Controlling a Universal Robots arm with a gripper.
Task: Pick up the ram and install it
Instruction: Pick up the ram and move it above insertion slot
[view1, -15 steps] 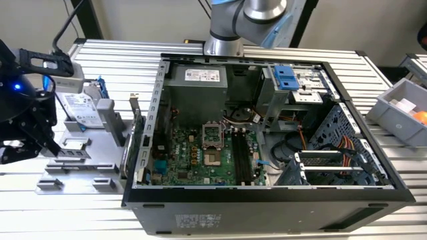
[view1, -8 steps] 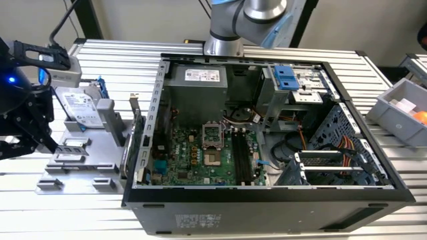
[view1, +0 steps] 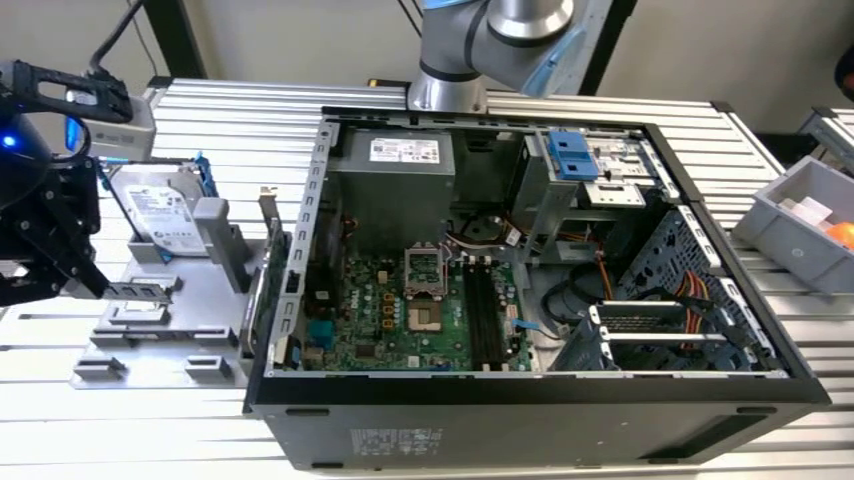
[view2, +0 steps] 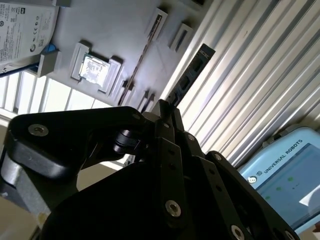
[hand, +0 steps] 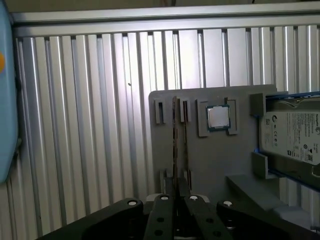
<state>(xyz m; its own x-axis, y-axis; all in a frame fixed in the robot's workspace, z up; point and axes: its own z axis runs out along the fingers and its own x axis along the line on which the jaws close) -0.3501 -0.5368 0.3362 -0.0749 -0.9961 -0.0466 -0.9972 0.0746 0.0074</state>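
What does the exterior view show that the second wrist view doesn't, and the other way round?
Exterior view's extras: the open black computer case with its green motherboard, and a grey plastic bin at the exterior view's right. Second wrist view's extras: a pale blue screen unit, and a close look at the long dark ram stick clamped in the black gripper. Both share the grey parts tray, the white-labelled hard drive, the ribbed aluminium table and that gripper.
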